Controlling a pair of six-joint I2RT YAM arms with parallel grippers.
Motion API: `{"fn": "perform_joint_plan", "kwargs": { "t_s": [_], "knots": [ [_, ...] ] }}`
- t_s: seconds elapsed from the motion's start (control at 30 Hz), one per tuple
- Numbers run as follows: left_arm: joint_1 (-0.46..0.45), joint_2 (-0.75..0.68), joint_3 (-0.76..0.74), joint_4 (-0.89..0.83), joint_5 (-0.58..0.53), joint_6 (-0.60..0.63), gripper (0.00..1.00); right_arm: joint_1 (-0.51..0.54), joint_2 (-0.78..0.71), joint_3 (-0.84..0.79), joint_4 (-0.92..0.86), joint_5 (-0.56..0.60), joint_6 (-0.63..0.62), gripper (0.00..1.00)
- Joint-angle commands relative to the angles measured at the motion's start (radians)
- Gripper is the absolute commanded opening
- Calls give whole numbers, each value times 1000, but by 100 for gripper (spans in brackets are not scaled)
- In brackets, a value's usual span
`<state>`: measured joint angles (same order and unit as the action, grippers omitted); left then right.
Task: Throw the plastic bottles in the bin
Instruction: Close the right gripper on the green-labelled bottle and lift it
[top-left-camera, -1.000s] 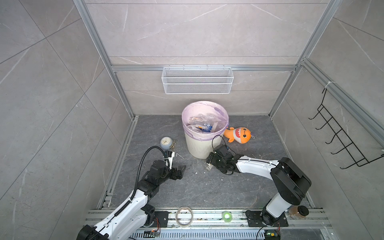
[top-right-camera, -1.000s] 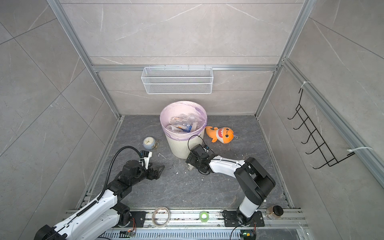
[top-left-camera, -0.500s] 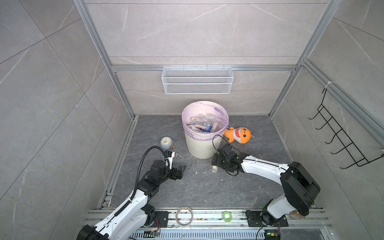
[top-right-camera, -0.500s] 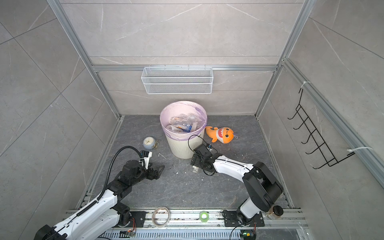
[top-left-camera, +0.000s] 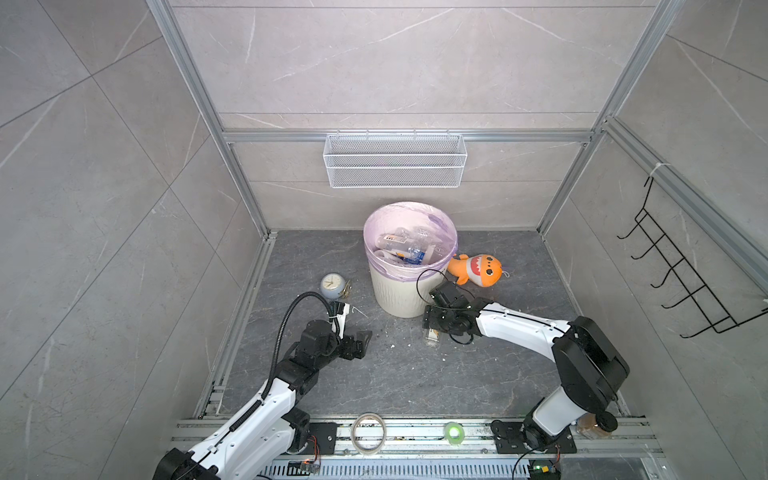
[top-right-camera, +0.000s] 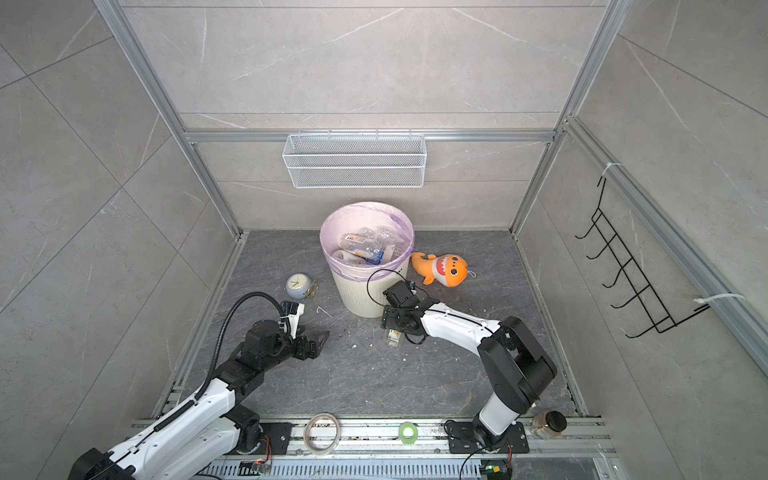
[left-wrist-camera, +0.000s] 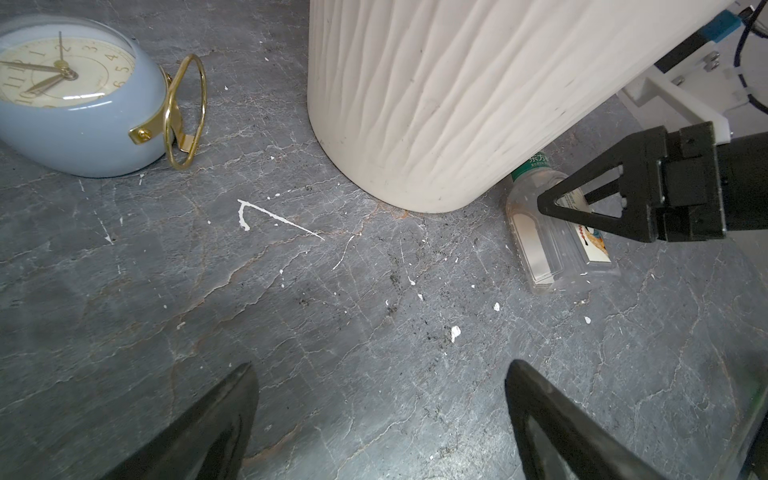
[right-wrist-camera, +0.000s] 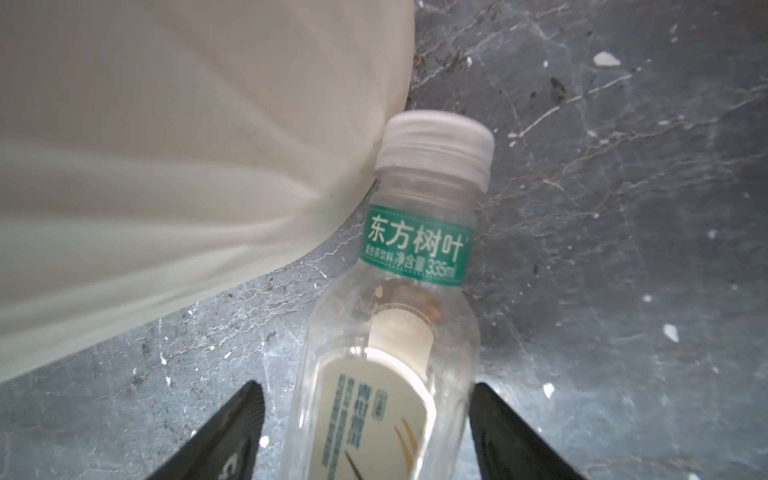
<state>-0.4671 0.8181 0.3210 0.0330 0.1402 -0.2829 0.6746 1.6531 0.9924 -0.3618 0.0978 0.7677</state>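
Bottle (right-wrist-camera: 415, 249) lies beside bin (right-wrist-camera: 166, 145), right tool (right-wrist-camera: 365, 388) straddling it.

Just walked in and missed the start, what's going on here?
The right gripper is down at the floor by the bin, its fingers either side of a clear bottle lying with its cap against the bin's base; a gap shows on one side, so it isn't clamped. In the bin lie other bottles. The left gripper hangs open and empty near the clock.
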Motion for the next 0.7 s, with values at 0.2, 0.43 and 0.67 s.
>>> {"fn": "perform_joint_plan", "kwargs": {
  "t_s": [0.2,0.43,0.67],
  "knots": [
    [-5,5,18,46,-4,24,95,-1,25,9,-71,49,-32,70],
    [-6,6,18,47,-5,24,95,1,5,-14,-94,98,-61,59],
    [-5,11,19,48,-2,24,95,3,31,-11,-106,102,-71,71]
  ]
}}
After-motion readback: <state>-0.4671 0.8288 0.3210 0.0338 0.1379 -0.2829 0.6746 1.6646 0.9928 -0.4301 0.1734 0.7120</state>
